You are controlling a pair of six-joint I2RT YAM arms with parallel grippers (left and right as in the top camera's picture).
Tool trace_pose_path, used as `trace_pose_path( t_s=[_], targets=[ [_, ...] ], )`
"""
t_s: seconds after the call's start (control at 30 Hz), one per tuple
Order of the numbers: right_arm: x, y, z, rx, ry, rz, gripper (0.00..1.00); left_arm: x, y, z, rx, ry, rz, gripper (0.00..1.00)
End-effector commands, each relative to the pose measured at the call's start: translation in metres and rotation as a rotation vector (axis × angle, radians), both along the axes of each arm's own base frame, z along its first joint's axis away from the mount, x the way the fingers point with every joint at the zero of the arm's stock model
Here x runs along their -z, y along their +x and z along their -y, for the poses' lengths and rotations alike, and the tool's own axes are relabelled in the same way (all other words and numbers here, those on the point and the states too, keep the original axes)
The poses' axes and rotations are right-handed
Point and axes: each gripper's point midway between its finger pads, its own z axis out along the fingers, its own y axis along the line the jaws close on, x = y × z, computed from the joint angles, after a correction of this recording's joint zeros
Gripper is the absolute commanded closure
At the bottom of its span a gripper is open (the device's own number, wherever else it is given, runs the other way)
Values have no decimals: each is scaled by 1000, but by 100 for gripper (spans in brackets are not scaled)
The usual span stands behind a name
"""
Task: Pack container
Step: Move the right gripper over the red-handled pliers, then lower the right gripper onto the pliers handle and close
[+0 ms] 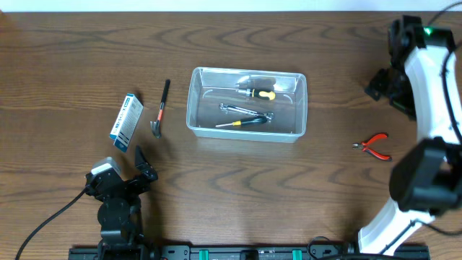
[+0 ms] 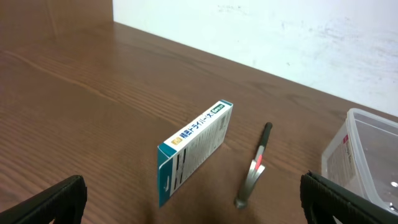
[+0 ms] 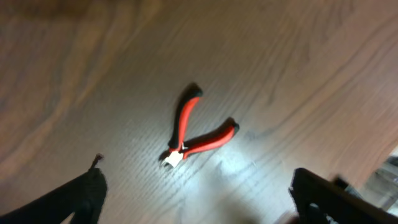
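**Status: both grippers released, container sitting mid-table**

- I'm watching the left gripper (image 1: 144, 165) hovering well above the table near its front-left corner. Its fingers (image 2: 50, 202) are spread wide and holding nothing.
- The right gripper (image 3: 205, 202) is hanging over the right side of the table, also released. Its fingers (image 3: 81, 199) are standing far apart, and the red-handled pliers (image 1: 372, 146) are lying flat on the wood below, between them and untouched. The pliers' handles are splaying open.
- Further in on the left side, the blue-and-white box (image 1: 126, 120) is lying on the table. The small hammer (image 1: 161, 108) is lying just beside it on the container's side, apart from both, with its head pointing toward the front edge.
- The container (image 1: 192, 105) is sitting at about the centre of the table, long side parallel to the front edge and well apart from both grippers.
- Inside it I'm seeing two yellow-and-black screwdrivers (image 1: 258, 94) and a silvery metal tool (image 1: 245, 110) lying between them. I can't tell what that tool is.
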Motion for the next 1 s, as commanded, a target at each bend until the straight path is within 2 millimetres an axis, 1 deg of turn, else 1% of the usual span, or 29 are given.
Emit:
trace_pose_path(
  t_s=[0.0, 0.13, 0.3, 0.4, 0.47, 0.5, 0.57, 0.63, 0.73, 0.8, 0.97],
  targets=[
    [-2, -18, 8, 75, -2, 77, 1, 12, 0, 0, 2, 10, -30, 2],
    [26, -31, 7, 110, 60, 122, 1, 12, 0, 0, 2, 10, -30, 2],
    [69, -40, 0, 137, 153, 139, 1, 12, 0, 0, 2, 10, -30, 2],
    [83, -42, -1, 132, 153, 144, 2, 12, 0, 0, 2, 10, -30, 2],
    [86, -41, -1, 132, 149, 154, 5, 12, 0, 0, 2, 10, -30, 2],
    [87, -40, 0, 131, 147, 161, 11, 12, 0, 0, 2, 10, -30, 2],
    [88, -37, 1, 130, 145, 174, 18, 12, 0, 0, 2, 10, -30, 1],
    [89, -36, 1, 130, 144, 180, 22, 12, 0, 0, 1, 10, -30, 2],
    [92, -34, 1, 136, 144, 193, 23, 12, 0, 0, 2, 10, -30, 2],
    [93, -33, 1, 139, 144, 201, 26, 12, 0, 0, 2, 10, -30, 2],
    [100, -39, -1, 218, 152, 206, 30, 12, 0, 0, 2, 10, -30, 2]
  ],
)
